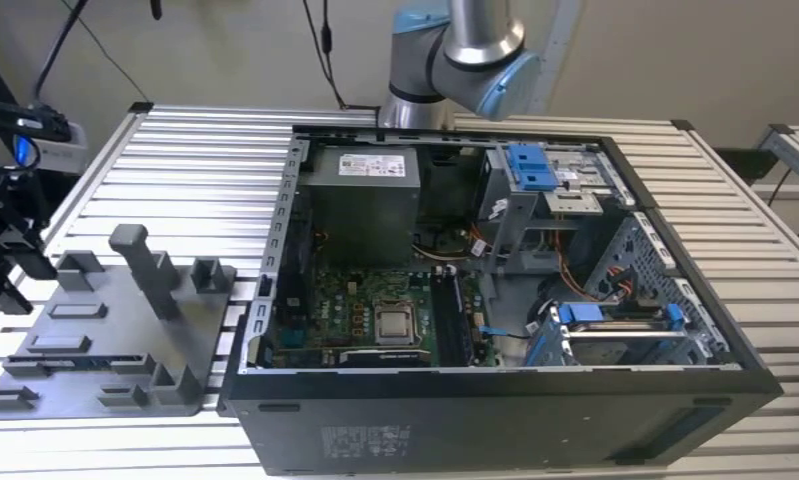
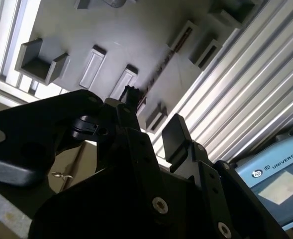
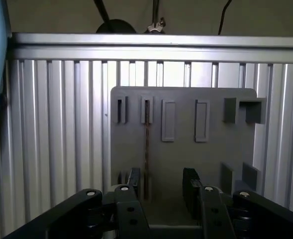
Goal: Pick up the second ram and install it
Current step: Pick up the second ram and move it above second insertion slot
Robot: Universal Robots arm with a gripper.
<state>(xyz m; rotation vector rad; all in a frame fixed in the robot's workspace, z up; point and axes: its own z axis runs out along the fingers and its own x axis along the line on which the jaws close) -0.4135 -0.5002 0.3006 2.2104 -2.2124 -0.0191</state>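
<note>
The open, empty gripper (image 3: 162, 183) hangs over the grey holder plate (image 3: 211, 159), whose slots probably stand the second ram (image 3: 146, 149) up for easy grabbing.

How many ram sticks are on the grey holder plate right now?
1. The second ram stands on edge in slots of the holder plate, near the open gripper. Any stick already in the computer case can't be made out.

A white printed label (image 1: 372, 163) on the grey metal power supply box (image 1: 359, 215), upper middle of the exterior view, is too small to read. In the second wrist view, a maker's mark stands on the pale blue plastic arm cover (image 2: 280, 174).
</note>
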